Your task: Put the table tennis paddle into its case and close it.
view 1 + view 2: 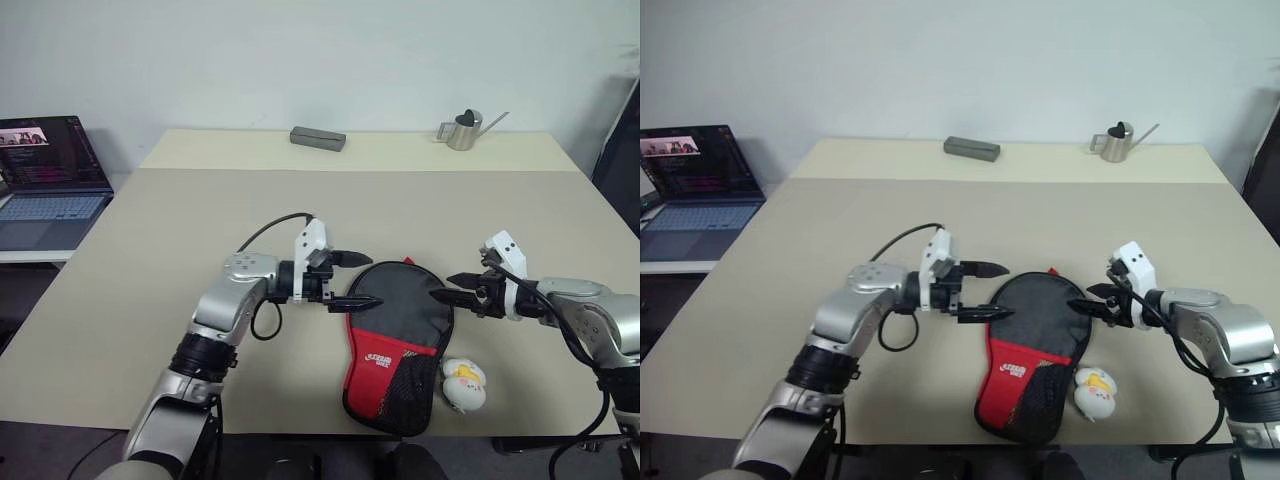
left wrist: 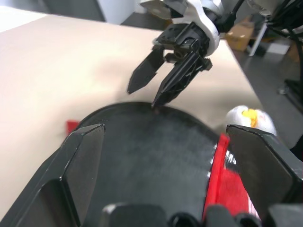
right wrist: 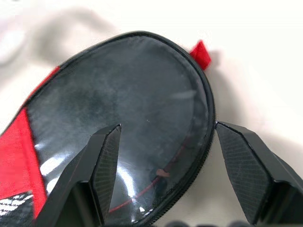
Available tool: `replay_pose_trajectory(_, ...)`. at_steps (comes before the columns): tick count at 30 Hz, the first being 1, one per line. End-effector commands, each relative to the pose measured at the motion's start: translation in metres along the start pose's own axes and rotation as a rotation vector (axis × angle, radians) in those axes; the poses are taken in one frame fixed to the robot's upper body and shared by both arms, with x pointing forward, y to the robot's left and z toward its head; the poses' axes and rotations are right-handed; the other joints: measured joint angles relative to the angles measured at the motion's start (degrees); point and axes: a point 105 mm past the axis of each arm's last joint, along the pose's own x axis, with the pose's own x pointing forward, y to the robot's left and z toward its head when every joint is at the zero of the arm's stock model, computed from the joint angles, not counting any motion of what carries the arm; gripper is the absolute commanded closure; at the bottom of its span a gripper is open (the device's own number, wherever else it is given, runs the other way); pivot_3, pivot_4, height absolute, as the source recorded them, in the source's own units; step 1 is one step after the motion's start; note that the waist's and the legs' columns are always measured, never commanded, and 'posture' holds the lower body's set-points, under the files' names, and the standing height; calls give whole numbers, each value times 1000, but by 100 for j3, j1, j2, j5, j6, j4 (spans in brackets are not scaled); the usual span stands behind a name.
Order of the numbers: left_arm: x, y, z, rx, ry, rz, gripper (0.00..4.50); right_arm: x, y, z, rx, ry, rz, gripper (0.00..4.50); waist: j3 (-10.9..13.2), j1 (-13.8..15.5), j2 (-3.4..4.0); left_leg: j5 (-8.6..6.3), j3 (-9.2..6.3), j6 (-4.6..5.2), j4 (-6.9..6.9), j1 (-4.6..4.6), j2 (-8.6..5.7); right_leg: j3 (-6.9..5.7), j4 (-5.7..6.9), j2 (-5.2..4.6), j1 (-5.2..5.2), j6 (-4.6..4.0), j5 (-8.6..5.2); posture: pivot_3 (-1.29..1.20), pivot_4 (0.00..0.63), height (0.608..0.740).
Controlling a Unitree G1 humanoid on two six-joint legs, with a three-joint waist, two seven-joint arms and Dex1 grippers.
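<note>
The case [image 1: 395, 345] lies flat on the beige surface [image 1: 150, 260] near its front edge, round black end pointing away from the robot and red mesh handle part toward it; the paddle cannot be made out. The left end effector [image 1: 342, 282] hangs at the case's left rim with fingers spread and empty. The right end effector [image 1: 457, 287] hangs at its right rim, fingers likewise parted and empty, with a white-and-yellow toy [image 1: 464, 384] beside the case's handle part.

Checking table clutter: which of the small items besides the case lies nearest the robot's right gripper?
The white-and-yellow toy, just below the right gripper beside the case; the others sit at the far edge.
</note>
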Motion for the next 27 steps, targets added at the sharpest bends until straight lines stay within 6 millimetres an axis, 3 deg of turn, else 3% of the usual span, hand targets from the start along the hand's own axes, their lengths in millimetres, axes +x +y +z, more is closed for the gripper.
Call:
replay_pose_trajectory(1, -13, 1, 8, 21, -23, 47, 0, 8, -6, 7, -19, -27, -14, 1064, 2, -23, 2, 0, 1, 0, 0, 1, 0, 2, 2, 0, 0, 0, 0, 0, 150, 740)
replay_pose_trajectory(7, -26, 2, 0, 12, 7, 104, 0, 21, -13, -3, -1, 1, -18, 1064, 3, -78, 3, 1, 0, -1, 1, -3, -2, 2, 8, -1, -6, 0, 0, 0, 150, 740)
replay_pose_trajectory(8, -28, 2, -2, 10, 13, 111, 0, 23, -13, -3, 1, 2, -20, 1234, 3, -95, 3, 1, 2, -1, 2, -3, -1, 3, 8, -1, -7, 0, 0, 0, 150, 740)
replay_pose_trajectory(10, -31, 1, -4, 8, 18, 123, 0, 27, -15, -3, 0, 2, -26, 1678, 3, -109, 3, 1, 4, -1, 2, -1, -1, 7, 12, -1, -7, 0, 0, 0, 150, 740)
replay_pose_trajectory(15, -32, 2, -5, 5, 13, 147, 0, 35, -13, 2, 15, -13, -7, 3380, 3, -122, 3, 1, 4, -1, 2, 2, 0, 7, 18, 0, -8, -1, 0, 0, 150, 740)
replay_pose_trajectory(19, -31, 2, -5, 5, 11, 151, 0, 42, -12, 8, 31, -28, -4, 4469, 3, -158, 3, 0, 11, 1, 2, 11, 3, 15, 27, 2, -8, -1, 0, 0, 150, 740)
replay_pose_trajectory(27, -30, 2, -5, 8, 15, 154, 0, 60, -12, 33, -75, -75, -31, 4469, 4, -269, 5, 0, 13, 5, 2, 31, 12, 21, 44, 13, -7, -21, 14, 0, 150, 740)
